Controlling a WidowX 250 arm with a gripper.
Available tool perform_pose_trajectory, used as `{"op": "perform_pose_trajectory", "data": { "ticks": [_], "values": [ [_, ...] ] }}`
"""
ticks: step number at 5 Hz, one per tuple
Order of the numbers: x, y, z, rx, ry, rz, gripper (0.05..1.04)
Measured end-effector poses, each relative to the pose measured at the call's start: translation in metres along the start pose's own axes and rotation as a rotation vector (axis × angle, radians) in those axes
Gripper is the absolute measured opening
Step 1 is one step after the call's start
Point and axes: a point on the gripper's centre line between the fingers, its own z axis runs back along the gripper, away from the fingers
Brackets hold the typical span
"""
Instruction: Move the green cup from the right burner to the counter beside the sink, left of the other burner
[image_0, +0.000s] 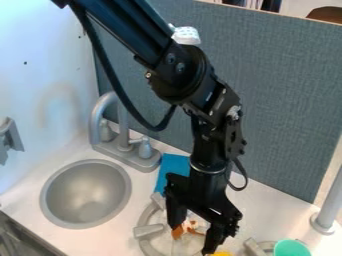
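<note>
The black gripper hangs over the stove area at the bottom centre, its two fingers spread apart and open. Below and between them lies a small orange-brown thing on a pale, round surface; whether a finger touches it I cannot tell. Just beside the right fingertip, at the bottom edge, part of a yellow thing shows. Farther right stands a green cup. Behind the gripper, a blue cloth lies on the counter, partly hidden by the arm.
A round grey sink is set into the counter at the left, with a grey faucet behind it. A grey upright post stands at the right edge. The blue-grey panel rises along the back.
</note>
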Motion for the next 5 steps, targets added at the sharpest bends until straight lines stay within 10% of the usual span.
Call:
{"op": "perform_pose_trajectory", "data": {
  "ticks": [1, 4, 5],
  "values": [
    [-0.003, 0.001, -0.008, 0.005, 0.029, -0.003, 1.001],
    [0.046, -0.031, 0.009, -0.029, -0.151, -0.158, 1.001],
    [0.063, -0.048, -0.004, -0.051, -0.108, -0.202, 1.001]
  ]
}}
